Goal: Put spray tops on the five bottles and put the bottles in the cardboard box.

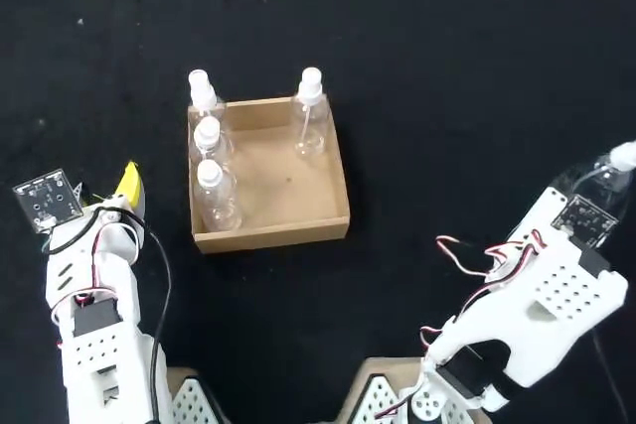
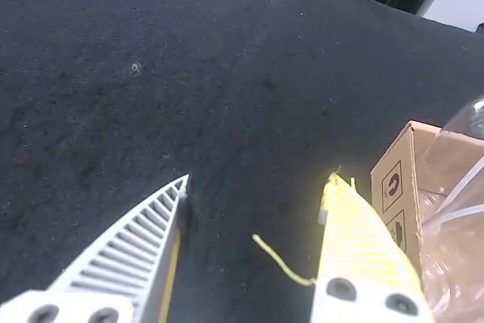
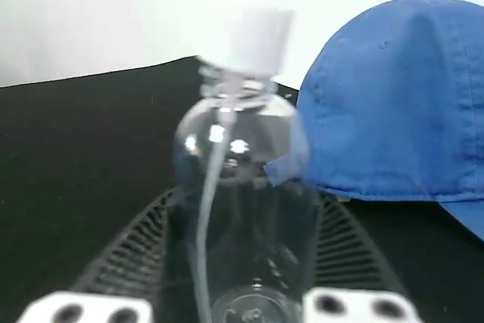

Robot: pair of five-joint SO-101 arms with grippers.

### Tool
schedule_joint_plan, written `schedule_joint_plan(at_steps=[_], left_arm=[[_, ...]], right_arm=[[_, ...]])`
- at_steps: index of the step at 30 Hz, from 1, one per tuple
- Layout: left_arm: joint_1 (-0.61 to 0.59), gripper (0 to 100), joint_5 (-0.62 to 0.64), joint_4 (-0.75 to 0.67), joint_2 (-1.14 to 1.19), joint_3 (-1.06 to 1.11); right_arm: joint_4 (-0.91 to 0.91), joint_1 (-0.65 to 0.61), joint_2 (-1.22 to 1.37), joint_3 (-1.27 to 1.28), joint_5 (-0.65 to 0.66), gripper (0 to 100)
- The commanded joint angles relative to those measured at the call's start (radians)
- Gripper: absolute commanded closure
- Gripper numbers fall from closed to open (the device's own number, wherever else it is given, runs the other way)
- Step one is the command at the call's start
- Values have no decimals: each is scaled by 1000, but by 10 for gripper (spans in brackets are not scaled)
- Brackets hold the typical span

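Plastic, clear and empty, the bottle sits clenched between your right jaws by its belly, spray top beyond their tips; judge it light, slick, squashy, so squeeze gently; left jaws released, cardboard box just beside them.

— How is the light over the table?
— Bright and even from above; the black top swallows shadows, only a faint one inside the cardboard box.
— Any glare?
— Small glints on the clear bottles; at the right wrist the bottle glints too, its spray top washed out against the bright wall
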Motion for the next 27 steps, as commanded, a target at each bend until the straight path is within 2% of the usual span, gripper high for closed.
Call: schedule_joint_plan(at_steps=[1,14,20,27], left_arm=[[7,744,3,-23,-17,1],[7,744,2,-23,-17,1],[7,744,2,-23,-17,1],[7,744,0,-23,-17,1]], right_arm=[[0,25,-4,16,-6,786],[0,2,-8,16,3,773],[0,-18,-7,16,3,596],[-8,-20,-12,16,3,582]])
